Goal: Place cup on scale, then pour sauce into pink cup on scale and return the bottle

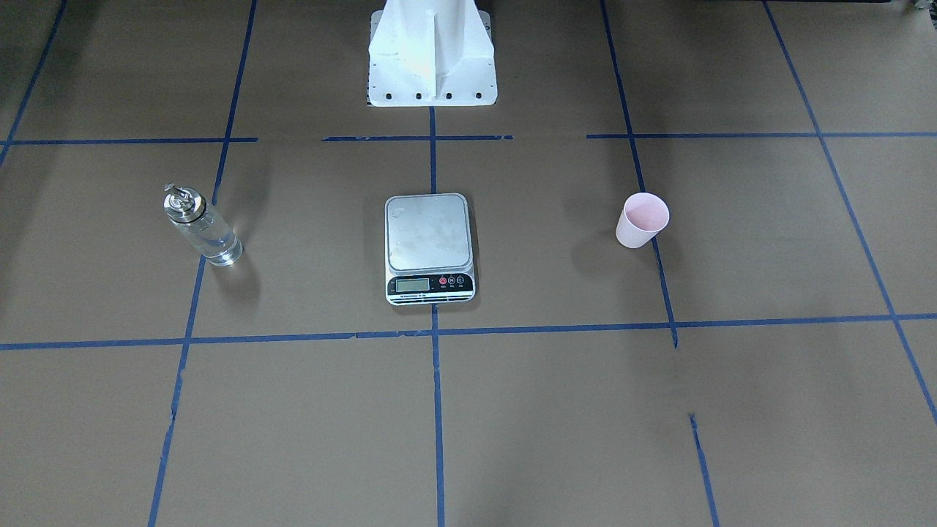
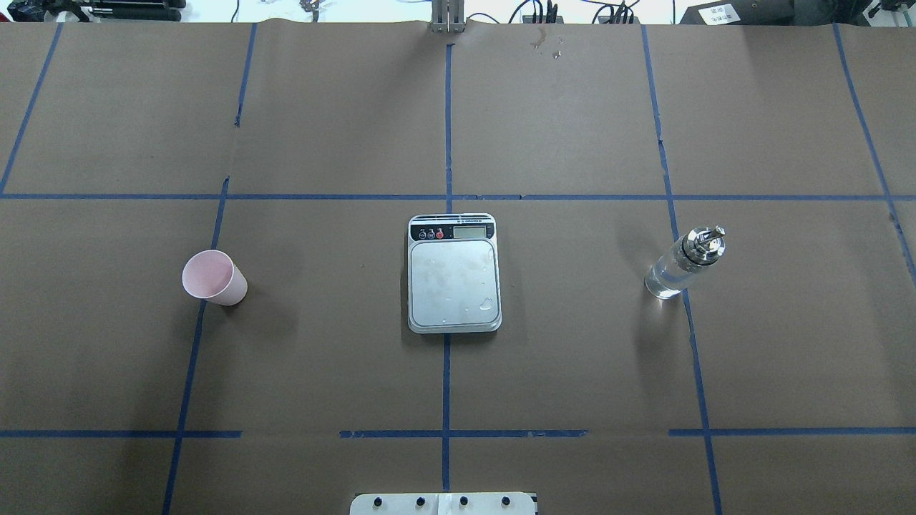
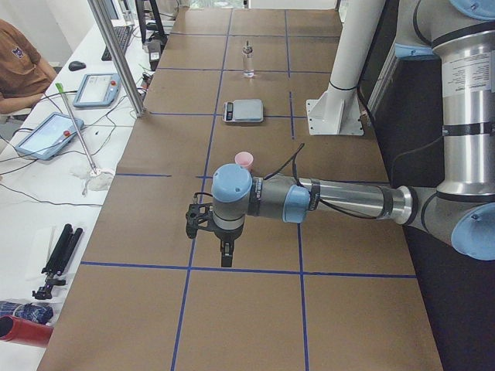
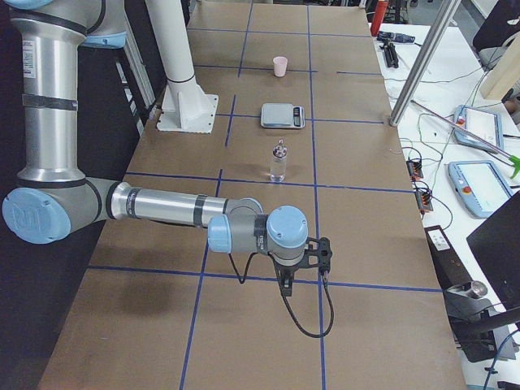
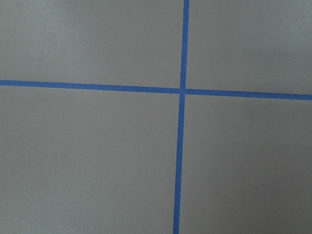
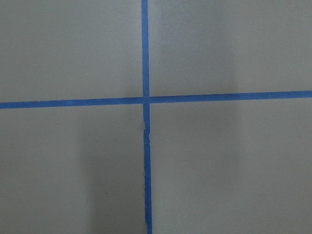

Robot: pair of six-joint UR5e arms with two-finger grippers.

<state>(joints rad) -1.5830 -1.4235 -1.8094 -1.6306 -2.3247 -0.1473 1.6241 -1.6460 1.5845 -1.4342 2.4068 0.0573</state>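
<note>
The pale pink cup [image 2: 213,277] stands upright on the brown table, on my left side, empty as far as I can see; it also shows in the front view [image 1: 642,219]. The steel scale [image 2: 453,275] lies at the table's middle with nothing on its platform [image 1: 429,234]. The glass bottle [image 2: 683,263] with its metal cap and spout stands upright on my right side [image 1: 201,227], clear sauce inside. My left gripper [image 3: 225,253] hangs over the table's left end, away from the cup. My right gripper [image 4: 284,286] hangs over the right end. I cannot tell whether either is open.
The white robot pedestal [image 1: 432,55] stands behind the scale. Blue tape lines [image 2: 446,372] grid the table. A side bench holds tablets [image 3: 48,133], cables and a tripod, with a seated person [image 3: 17,62] beyond it. Both wrist views show only bare table and tape crossings.
</note>
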